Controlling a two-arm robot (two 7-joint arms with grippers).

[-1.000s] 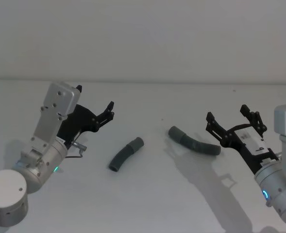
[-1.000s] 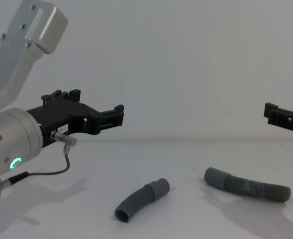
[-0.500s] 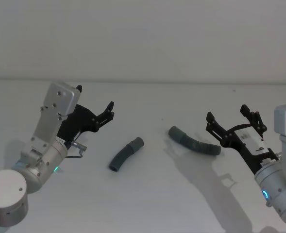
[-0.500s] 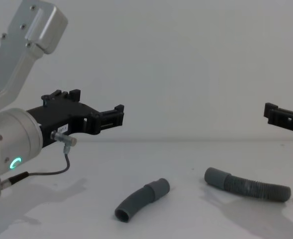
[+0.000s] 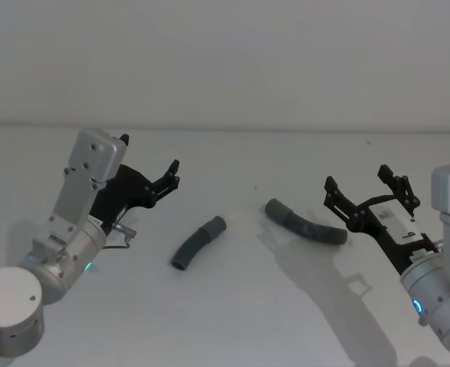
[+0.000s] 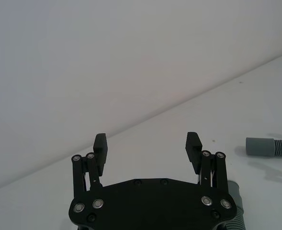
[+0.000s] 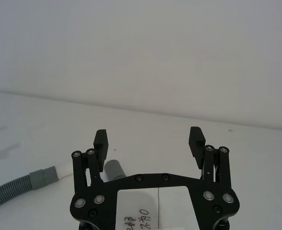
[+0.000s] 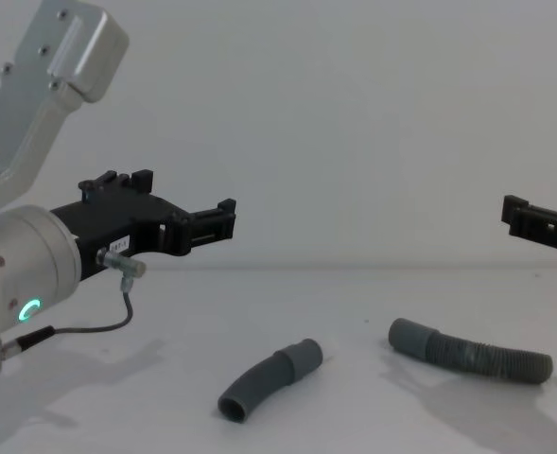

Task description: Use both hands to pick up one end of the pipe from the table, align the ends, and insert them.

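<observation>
Nothing moved; left tool (image 6: 146, 141) & right tool (image 7: 148, 136) both wide open, holding nthg.

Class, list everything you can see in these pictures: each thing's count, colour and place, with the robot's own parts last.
short curved hose piece: 1, dark grey, lying on the table left of centre.
longer corrugated hose piece: 1, dark grey, on the table to the right of the short one, apart from it.
table: 1, white, under both hoses.
wall: 1, pale grey, behind the table.
left arm: 1, silver-grey, green ring light, left side.
right arm: 1, silver-grey, right side.
left gripper: 1, black, open, empty, above the table.
right gripper: 1, black, open, empty.
</observation>
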